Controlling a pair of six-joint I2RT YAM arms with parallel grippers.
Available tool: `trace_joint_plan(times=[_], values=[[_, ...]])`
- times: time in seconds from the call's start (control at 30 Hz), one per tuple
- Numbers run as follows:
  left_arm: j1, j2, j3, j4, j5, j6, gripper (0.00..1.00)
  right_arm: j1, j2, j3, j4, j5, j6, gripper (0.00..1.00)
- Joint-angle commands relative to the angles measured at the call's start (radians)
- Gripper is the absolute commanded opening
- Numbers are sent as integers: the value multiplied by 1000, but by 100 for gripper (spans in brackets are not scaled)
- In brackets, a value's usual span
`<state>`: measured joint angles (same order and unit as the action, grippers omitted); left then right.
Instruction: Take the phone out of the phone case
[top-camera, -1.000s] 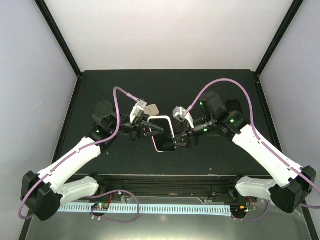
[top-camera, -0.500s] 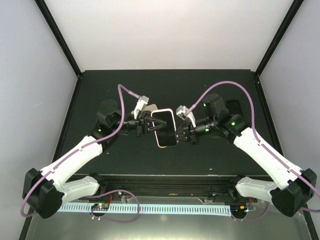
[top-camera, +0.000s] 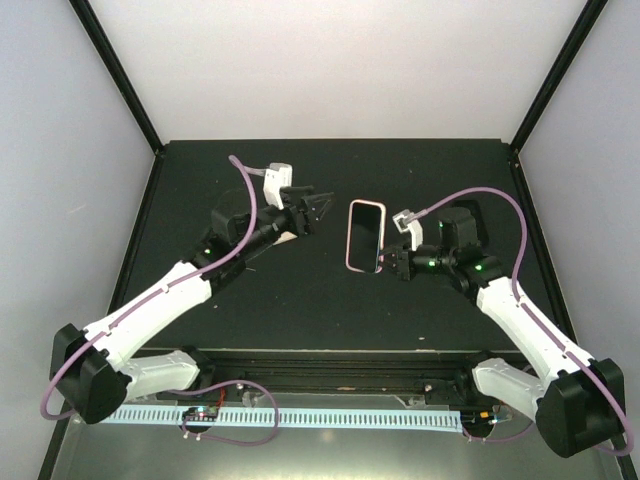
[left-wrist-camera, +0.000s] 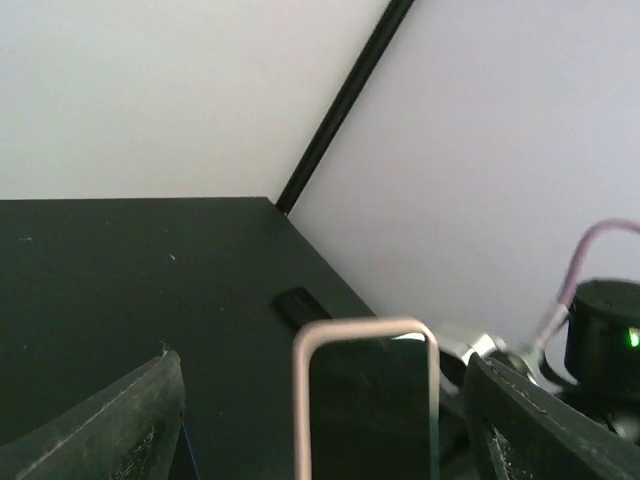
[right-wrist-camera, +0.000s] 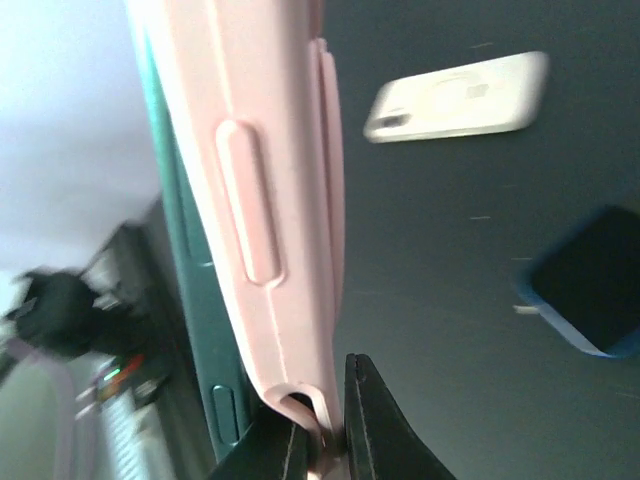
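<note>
The phone, dark-screened, sits inside the pink phone case (top-camera: 365, 235), held off the table just right of centre. In the right wrist view the case's pink side (right-wrist-camera: 250, 200) runs up from the jaws, with the phone's teal edge (right-wrist-camera: 190, 260) showing beside it. My right gripper (top-camera: 385, 262) (right-wrist-camera: 325, 400) is shut on the case's lower corner lip. My left gripper (top-camera: 312, 207) (left-wrist-camera: 322, 362) hangs open to the left, apart from the case. The case's rim (left-wrist-camera: 365, 325) shows between its spread fingers (left-wrist-camera: 130, 420).
A white phone-shaped object (right-wrist-camera: 455, 95) (top-camera: 290, 236) lies on the black table (top-camera: 250, 170) below the left gripper. A dark flat thing with a blue edge (right-wrist-camera: 590, 285) lies nearby. A small black item (left-wrist-camera: 295, 303) rests near the table's far right edge. Black frame posts stand at the back corners.
My left gripper opened, released the phone and drew back up and left. The right gripper shut on the case's corner and carried it right, now standing lengthwise.
</note>
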<state>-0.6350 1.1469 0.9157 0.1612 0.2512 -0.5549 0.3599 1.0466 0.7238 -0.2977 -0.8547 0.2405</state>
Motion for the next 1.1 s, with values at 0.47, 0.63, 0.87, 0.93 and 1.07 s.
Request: trace_joint_plan(times=[0.47, 0.63, 0.87, 0.93, 1.07], values=[[-501, 387, -49, 176, -669, 477, 68, -150, 316, 172, -258, 306, 35, 1], [-521, 517, 4, 214, -720, 509, 68, -192, 379, 126, -243, 255, 85, 1], [-543, 645, 54, 285, -832, 533, 73, -214, 498, 107, -201, 192, 145, 1], [-542, 680, 84, 288, -845, 547, 73, -227, 550, 107, -194, 175, 142, 1], [-543, 748, 134, 290, -834, 579, 73, -250, 619, 114, -185, 132, 132, 1]])
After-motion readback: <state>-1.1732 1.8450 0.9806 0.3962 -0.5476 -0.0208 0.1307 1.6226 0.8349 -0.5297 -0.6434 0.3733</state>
